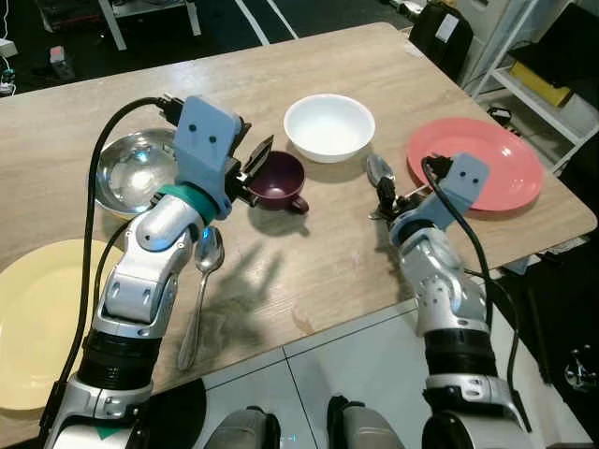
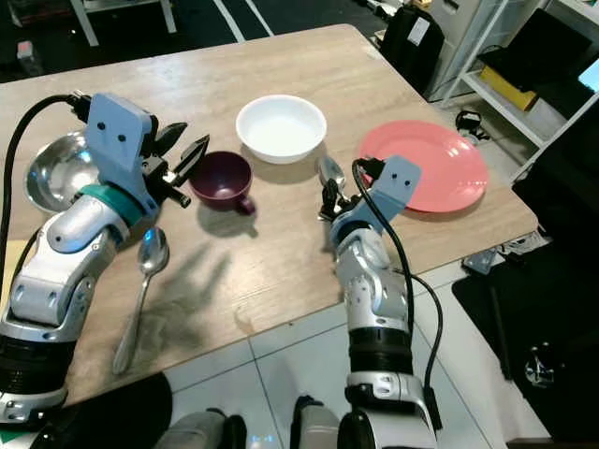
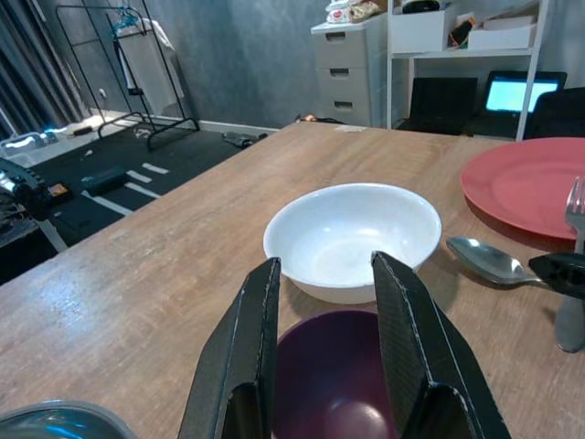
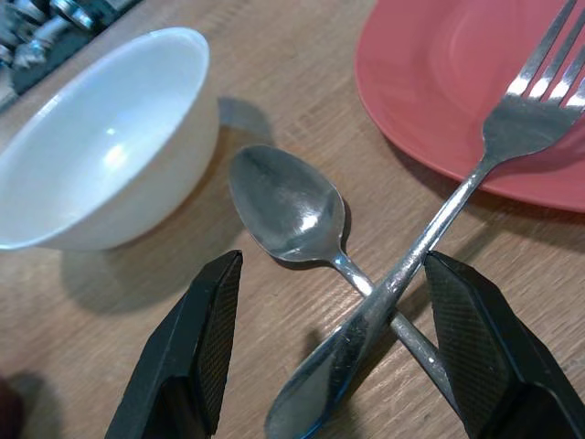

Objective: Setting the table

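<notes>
Left eye view: bench (image 1: 309, 70) partly laid out, not finished. Red plate (image 1: 487, 164) at right edge, white bowl (image 1: 328, 126) mid-bench, purple cup (image 1: 278, 181) just beside it, steel bowl (image 1: 136, 173) at left, yellow plate (image 1: 37, 318) at near left corner. Long spoon (image 1: 201, 290) loose near front edge, under left forearm. Second spoon (image 4: 288, 206) and fork (image 4: 439, 229) crossed between white bowl and red plate, fork tines over plate rim. Judged early-to-mid: dishes out, cutlery unsorted, no clear place settings.

Left gripper (image 3: 334, 357) raised off bench, forearm angled up and forward, wrist level, aimed over purple cup toward white bowl. Jaws apart moderately, nothing held, cup rim between and below them.

Right gripper (image 4: 338, 366) low over bench, forearm reached forward, pointed at crossed spoon and fork. Jaws wide, straddling both handles, no contact seen, nothing gripped.

Remaining, by judgement: separate fork and spoon, pair cutlery with plates, place cup and bowls.
</notes>
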You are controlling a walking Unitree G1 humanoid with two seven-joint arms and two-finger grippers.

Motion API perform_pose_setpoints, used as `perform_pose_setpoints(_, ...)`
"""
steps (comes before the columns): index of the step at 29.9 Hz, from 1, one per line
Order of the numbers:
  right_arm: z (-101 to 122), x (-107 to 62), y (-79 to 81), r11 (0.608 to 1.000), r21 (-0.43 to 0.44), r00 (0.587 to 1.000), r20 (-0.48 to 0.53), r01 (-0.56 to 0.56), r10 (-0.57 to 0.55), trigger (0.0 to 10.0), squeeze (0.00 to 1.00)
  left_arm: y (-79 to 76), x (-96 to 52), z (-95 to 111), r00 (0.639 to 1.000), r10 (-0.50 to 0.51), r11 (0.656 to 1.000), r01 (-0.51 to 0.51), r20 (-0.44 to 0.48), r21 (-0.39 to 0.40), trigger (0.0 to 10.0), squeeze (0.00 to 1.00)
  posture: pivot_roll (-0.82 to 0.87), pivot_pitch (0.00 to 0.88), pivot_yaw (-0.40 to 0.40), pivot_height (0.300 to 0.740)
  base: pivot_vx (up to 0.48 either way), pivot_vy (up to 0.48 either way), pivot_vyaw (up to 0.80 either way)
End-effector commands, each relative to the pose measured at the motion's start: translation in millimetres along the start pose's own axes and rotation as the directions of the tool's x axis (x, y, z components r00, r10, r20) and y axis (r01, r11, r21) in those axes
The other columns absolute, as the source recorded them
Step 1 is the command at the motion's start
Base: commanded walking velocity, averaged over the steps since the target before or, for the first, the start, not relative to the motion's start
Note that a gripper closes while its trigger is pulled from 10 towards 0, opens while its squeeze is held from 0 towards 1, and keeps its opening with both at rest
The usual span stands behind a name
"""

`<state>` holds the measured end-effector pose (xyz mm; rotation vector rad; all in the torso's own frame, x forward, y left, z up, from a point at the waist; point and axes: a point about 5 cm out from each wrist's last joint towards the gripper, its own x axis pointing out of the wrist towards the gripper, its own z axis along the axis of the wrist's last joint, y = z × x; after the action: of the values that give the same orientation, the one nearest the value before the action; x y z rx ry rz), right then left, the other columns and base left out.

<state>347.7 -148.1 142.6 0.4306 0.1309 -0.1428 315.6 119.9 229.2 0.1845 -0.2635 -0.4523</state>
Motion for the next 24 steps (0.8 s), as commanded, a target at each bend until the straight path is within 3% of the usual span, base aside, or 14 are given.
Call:
perform_pose_setpoints(1,-6,1.7,-0.6,1.0,-0.009,0.999,-0.018,0.027,-0.027,9.5,0.0,0.3,-0.5,-3,1.0,0.004,1.0,-0.004,-0.016,-0.004,10.0,0.0,0.09,0.078,0.071,0.74,0.0,0.0,0.0)
perform_pose_setpoints(2,-7,3.6,0.0,0.999,-0.019,0.999,-0.024,0.039,-0.039,8.3,0.0,0.4,-0.3,-2,1.0,0.006,1.0,-0.006,-0.015,-0.005,10.0,0.0,0.1,0.08,0.069,0.74,0.0,0.0,0.0)
perform_pose_setpoints(4,-8,5.5,1.2,0.999,-0.02,0.998,-0.03,0.047,-0.048,8.3,0.0,0.7,-0.4,-2,1.0,0.01,1.0,-0.01,-0.013,-0.006,10.0,0.0,0.1,0.081,0.067,0.74,0.0,0.0,0.0)
perform_pose_setpoints(5,-9,7.4,1.9,0.998,-0.032,0.997,-0.037,0.06,-0.062,6.0,0.0,0.8,-0.7,-2,1.0,0.012,1.0,-0.012,-0.013,-0.008,10.0,0.0,0.11,0.082,0.066,0.74,0.0,0.0,0.0)
perform_pose_setpoints(6,-9,7.4,1.9,0.998,-0.032,0.997,-0.037,0.06,-0.062,6.0,0.0,0.8,-0.7,-2,1.0,0.012,1.0,-0.012,-0.013,-0.008,10.0,0.0,0.11,0.082,0.066,0.74,0.0,0.0,0.0)
perform_pose_setpoints(9,-12,11.6,-0.3,0.992,-0.053,0.991,-0.065,0.116,-0.12,3.3,0.0,0.6,-1.8,-1,1.0,0.016,1.0,-0.017,-0.011,-0.011,10.0,0.0,0.11,0.082,0.063,0.74,0.0,0.0,0.0)
perform_pose_setpoints(12,-13,12.4,-1.3,0.99,-0.053,0.989,-0.069,0.13,-0.133,3.1,0.0,0.5,-2.1,-1,1.0,0.016,1.0,-0.016,-0.011,-0.012,10.0,0.0,0.11,0.082,0.063,0.74,0.0,0.0,0.0)
perform_pose_setpoints(13,-13,13.4,-2.8,0.988,-0.054,0.986,-0.07,0.147,-0.15,0.3,0.0,-1.1,-2.9,0,1.0,-0.018,1.0,0.017,-0.02,-0.011,10.0,0.0,0.11,0.082,0.062,0.74,0.0,0.0,0.0)
perform_pose_setpoints(17,-13,14.7,-6.0,0.983,-0.056,0.982,-0.069,0.172,-0.176,0.0,0.0,-6.7,-9.1,1,0.983,-0.174,0.985,0.173,-0.059,-0.014,10.0,0.0,0.11,0.084,0.06,0.74,0.0,0.0,0.0)
perform_pose_setpoints(19,-13,15.8,-9.4,0.98,-0.058,0.979,-0.066,0.191,-0.195,0.0,0.0,-7.7,-31.1,1,0.896,-0.42,0.907,0.419,-0.144,-0.04,10.0,0.0,0.12,0.085,0.063,0.74,0.0,0.0,0.0)
perform_pose_setpoints(20,-13,15.8,-9.4,0.98,-0.058,0.979,-0.066,0.191,-0.195,0.0,0.0,-7.7,-31.1,1,0.896,-0.42,0.907,0.419,-0.144,-0.04,10.0,0.0,0.12,0.085,0.063,0.74,0.0,0.0,0.0)
perform_pose_setpoints(21,-13,16.0,-10.9,0.978,-0.059,0.977,-0.064,0.198,-0.202,0.0,0.0,-5.3,-44.1,0,0.837,-0.515,0.856,0.513,-0.188,-0.06,10.0,0.0,0.12,0.085,0.063,0.74,0.0,0.0,0.0)
perform_pose_setpoints(22,-13,16.0,-10.9,0.978,-0.059,0.977,-0.064,0.198,-0.202,0.0,0.0,-5.3,-44.1,0,0.837,-0.515,0.856,0.513,-0.188,-0.06,10.0,0.0,0.12,0.085,0.063,0.74,0.0,0.0,0.0)
perform_pose_setpoints(24,-13,16.3,-12.7,0.977,-0.057,0.976,-0.061,0.207,-0.21,0.0,0.0,3.6,-60.9,3,0.766,-0.599,0.797,0.597,-0.232,-0.088,10.0,0.0,0.12,0.085,0.063,0.74,0.0,0.0,0.0)
